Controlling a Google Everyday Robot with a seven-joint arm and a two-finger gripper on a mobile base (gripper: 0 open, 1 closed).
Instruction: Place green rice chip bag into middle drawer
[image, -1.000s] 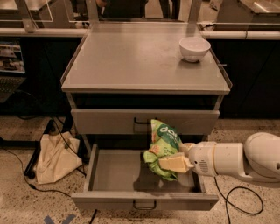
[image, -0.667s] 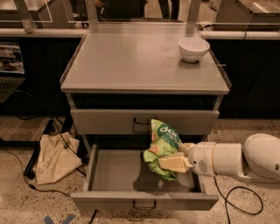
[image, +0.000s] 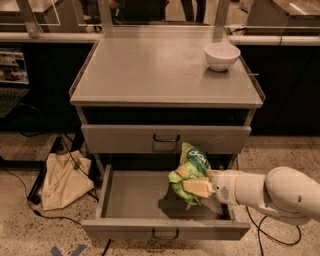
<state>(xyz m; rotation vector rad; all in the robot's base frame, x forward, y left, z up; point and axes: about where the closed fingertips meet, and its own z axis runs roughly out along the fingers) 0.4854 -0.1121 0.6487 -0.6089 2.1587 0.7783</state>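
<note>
Gripper: I saw the gripper (image: 196, 188) in the lower right of the frame, reaching in from the right on its white arm (image: 270, 192). It was clenched on the green rice chip bag (image: 194, 162), gripping the lower half of it.
Bag position: the bag hung over the right part of the open middle drawer (image: 132, 194), inside the line of its walls. I could not tell if its lower edge touched the drawer floor.
Bag axis: the long axis stood nearly upright, leaning a little toward the upper right, with the white lettering at the top.
Key relation: the drawer floor lay directly below the bag and the gripper, and a dark shadow fell on it just under them. So I judged the coming move to be mostly downward, followed by letting go.
Free room: bare drawer floor stretched to the left of the bag; the right wall was near the gripper.
Above: the upper drawer front (image: 165, 139) was closed, just above the top of the bag.
Desk: the white bowl (image: 222, 55) stood on the desk (image: 150, 70) at upper right, well apart from the work.
</note>
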